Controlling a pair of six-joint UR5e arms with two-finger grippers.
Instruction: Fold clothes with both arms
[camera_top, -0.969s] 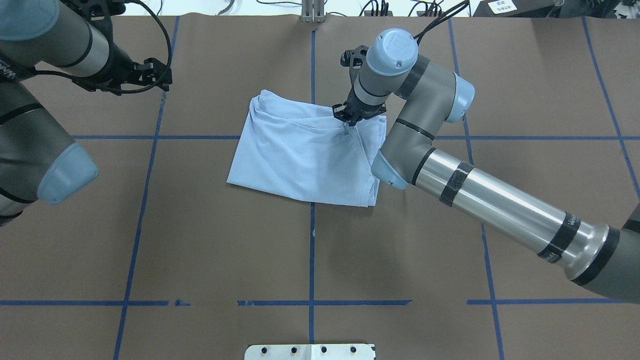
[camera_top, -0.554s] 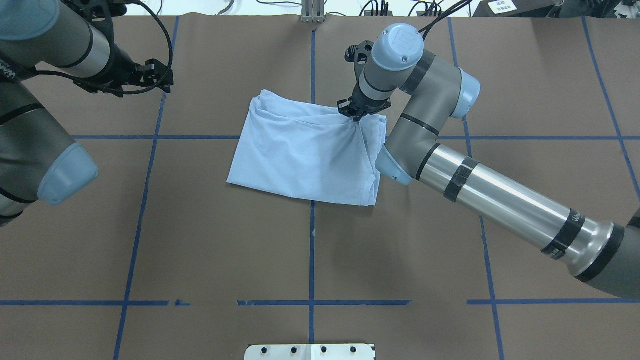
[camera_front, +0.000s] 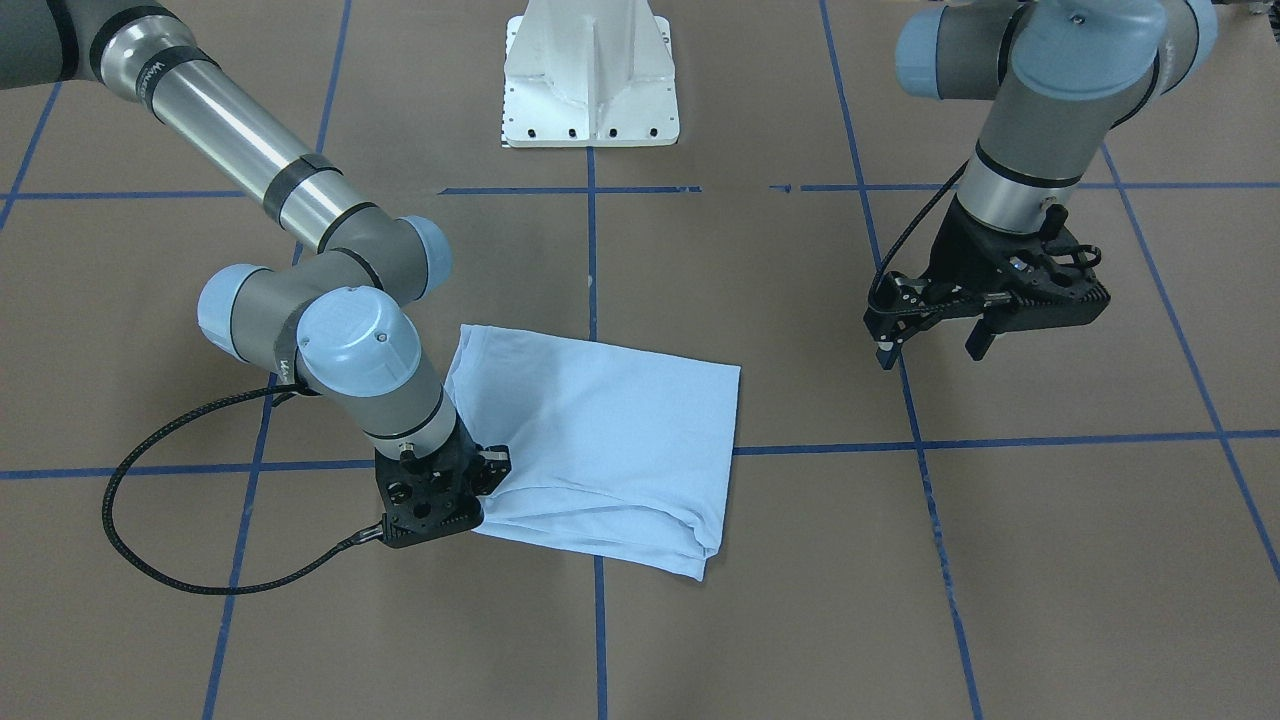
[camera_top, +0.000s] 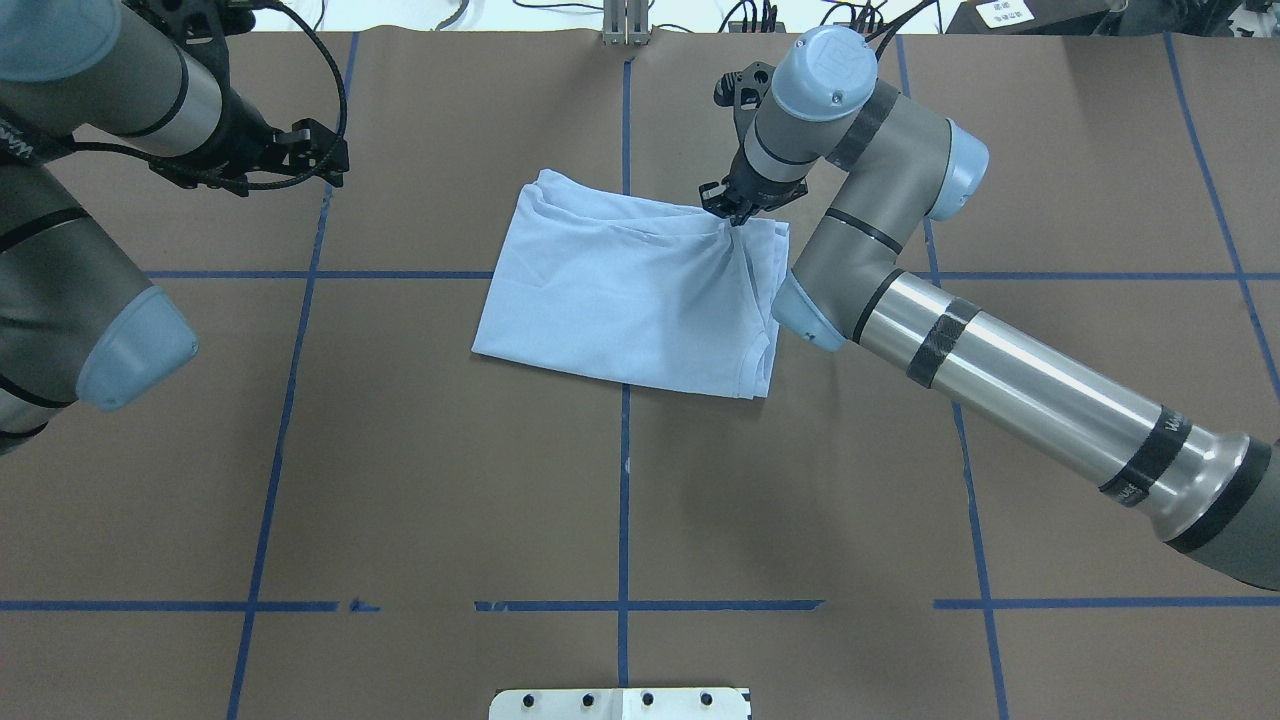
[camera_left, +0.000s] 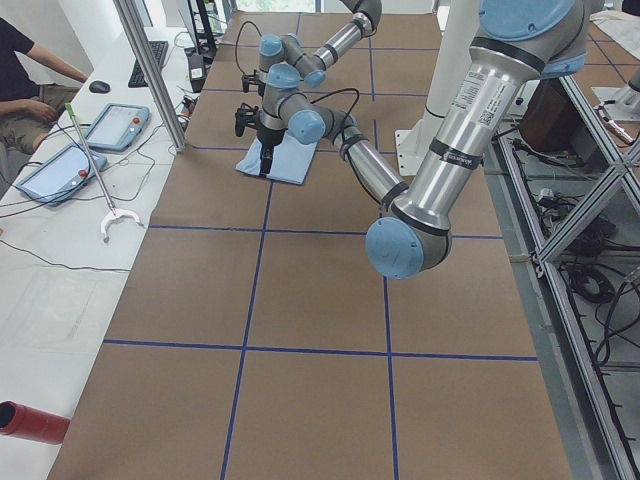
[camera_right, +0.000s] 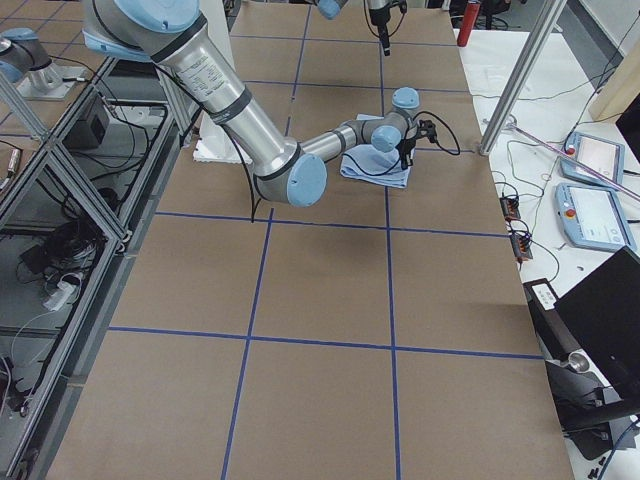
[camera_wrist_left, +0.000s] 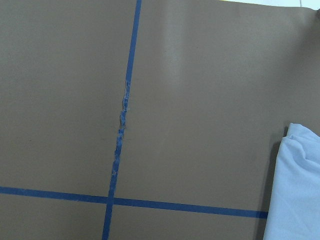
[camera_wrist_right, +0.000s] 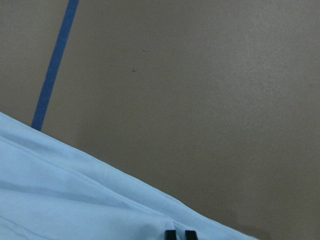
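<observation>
The clothes are one pale blue T-shirt (camera_top: 630, 290), folded into a rough rectangle on the brown table, a little beyond its middle. My right gripper (camera_top: 738, 215) is shut on the shirt's far right edge, and the cloth puckers toward it. In the right wrist view its black fingertips (camera_wrist_right: 179, 234) sit close together on the blue fabric (camera_wrist_right: 75, 200). The front view shows the same gripper (camera_front: 480, 480) low at the shirt (camera_front: 610, 430). My left gripper (camera_front: 930, 350) hangs open above bare table, well off the shirt's left side. A corner of the shirt (camera_wrist_left: 300, 190) shows in the left wrist view.
Blue tape lines (camera_top: 624, 500) divide the brown table cover. The white pedestal base (camera_front: 590, 80) stands at the robot's edge. Beyond the far edge are cables, two tablets (camera_left: 115, 125) and a seated person (camera_left: 25, 80). A red cylinder (camera_left: 30, 420) lies off the table's left end.
My right gripper has moved right and slightly away from me, dragging the whole shirt to the right with it. The left arm has barely moved.
</observation>
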